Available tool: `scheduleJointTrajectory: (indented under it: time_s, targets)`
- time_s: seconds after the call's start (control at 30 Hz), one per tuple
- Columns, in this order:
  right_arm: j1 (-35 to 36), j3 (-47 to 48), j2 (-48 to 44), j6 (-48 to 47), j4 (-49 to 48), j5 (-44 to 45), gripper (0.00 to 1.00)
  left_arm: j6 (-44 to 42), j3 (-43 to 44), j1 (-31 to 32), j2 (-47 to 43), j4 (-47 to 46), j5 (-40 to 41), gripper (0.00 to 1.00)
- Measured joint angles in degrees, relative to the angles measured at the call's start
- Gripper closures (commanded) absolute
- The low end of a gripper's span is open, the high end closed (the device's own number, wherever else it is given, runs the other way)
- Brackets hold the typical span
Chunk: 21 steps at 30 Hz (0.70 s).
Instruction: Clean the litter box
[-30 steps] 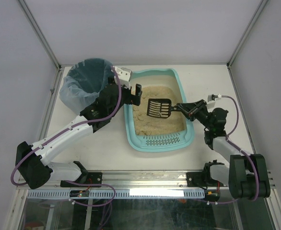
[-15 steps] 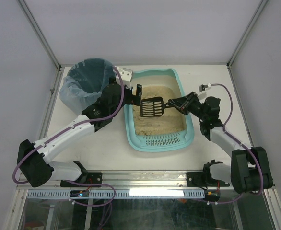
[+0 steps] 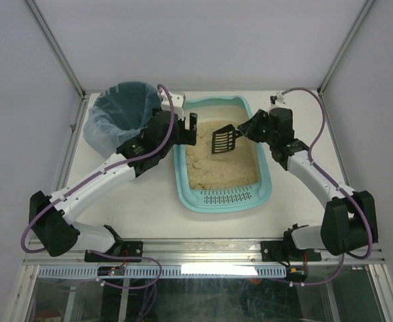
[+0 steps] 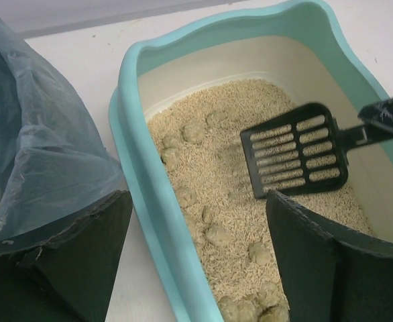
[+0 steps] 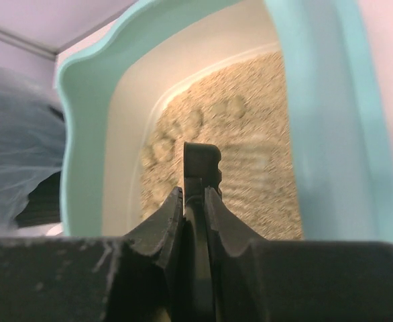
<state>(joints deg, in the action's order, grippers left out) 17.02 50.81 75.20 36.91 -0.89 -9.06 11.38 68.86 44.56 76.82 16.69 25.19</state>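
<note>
litter box sits mid-frame on the worktop, bin at its upper left. right jaws clamp the scoop by its handle, above the litter; left jaws gape wide, empty. scooping step: next likely means sliding under a clump, then sifting.

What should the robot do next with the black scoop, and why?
Probably lower the scoop, held in the right tool, and slide it under the clumps near the left wall of the litter box. The scoop seems raised over the litter and looks empty, and several clumps lie unscooped.
</note>
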Motion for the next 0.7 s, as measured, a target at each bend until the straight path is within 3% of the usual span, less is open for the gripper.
scheduleJointTrajectory:
  time_s: [0.33,0.7]
  targets:
    - [1.5,23.7,16.0,-13.9,11.9,11.8,1.0,8.7,0.5,0.1,0.3,11.0,-0.7,0.19]
    - [7.8,48.2,33.5,-29.0,23.9,24.2,1.0,11.6,0.7,2.0,0.7,18.5,-1.9,0.16]
